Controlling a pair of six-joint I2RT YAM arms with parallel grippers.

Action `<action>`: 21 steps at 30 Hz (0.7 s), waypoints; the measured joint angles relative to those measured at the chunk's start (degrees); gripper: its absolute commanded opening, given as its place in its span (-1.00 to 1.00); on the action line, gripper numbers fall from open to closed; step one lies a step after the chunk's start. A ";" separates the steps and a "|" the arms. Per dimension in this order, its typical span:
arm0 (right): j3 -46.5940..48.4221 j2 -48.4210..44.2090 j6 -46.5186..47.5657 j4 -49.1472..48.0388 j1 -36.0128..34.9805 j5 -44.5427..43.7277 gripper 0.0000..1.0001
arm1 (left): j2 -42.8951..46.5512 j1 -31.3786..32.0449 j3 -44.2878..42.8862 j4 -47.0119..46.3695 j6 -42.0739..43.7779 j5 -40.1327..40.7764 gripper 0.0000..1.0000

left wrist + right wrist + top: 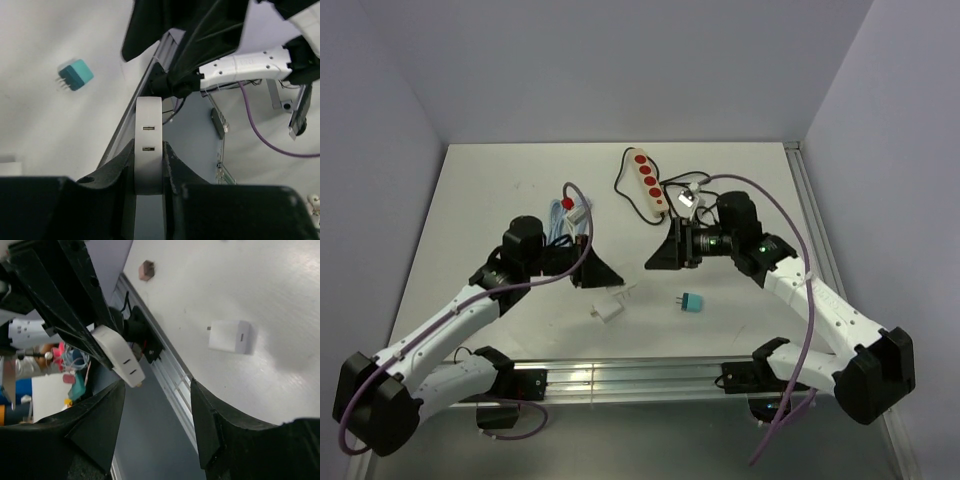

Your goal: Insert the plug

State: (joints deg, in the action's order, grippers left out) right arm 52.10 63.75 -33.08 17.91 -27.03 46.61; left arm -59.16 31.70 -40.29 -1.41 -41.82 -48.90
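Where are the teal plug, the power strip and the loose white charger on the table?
teal plug (pixel 76 75): left wrist view, on its teal body.
power strip (pixel 650 184): top view, midway along its row of red sockets.
white charger (pixel 231 336): right wrist view, on its upper face.

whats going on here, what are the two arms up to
The left gripper is shut on a white USB charger, holding it off the table. The right gripper is open and empty, facing it. A teal plug and a second white adapter lie on the table; the power strip lies further back.
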 measured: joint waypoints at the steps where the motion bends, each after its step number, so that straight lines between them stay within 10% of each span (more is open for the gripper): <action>1: -2.03 -0.98 -0.07 -1.64 -0.59 0.61 0.23 | 1.49 0.35 1.33 -0.87 -0.24 -0.44 -0.99; 9: -11.39 -8.76 -4.44 -13.75 -7.15 -0.63 0.15 | 12.94 2.95 7.96 -2.60 -1.18 2.23 -0.99; 21: -10.69 -5.40 -6.99 -5.77 -10.36 -21.90 0.15 | 18.49 2.99 -0.02 12.87 4.46 39.23 -0.99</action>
State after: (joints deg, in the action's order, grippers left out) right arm 41.41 58.35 -40.07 12.14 -37.39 24.71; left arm -40.66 34.70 -40.32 11.46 -37.36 -9.67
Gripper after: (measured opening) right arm 0.566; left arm 0.241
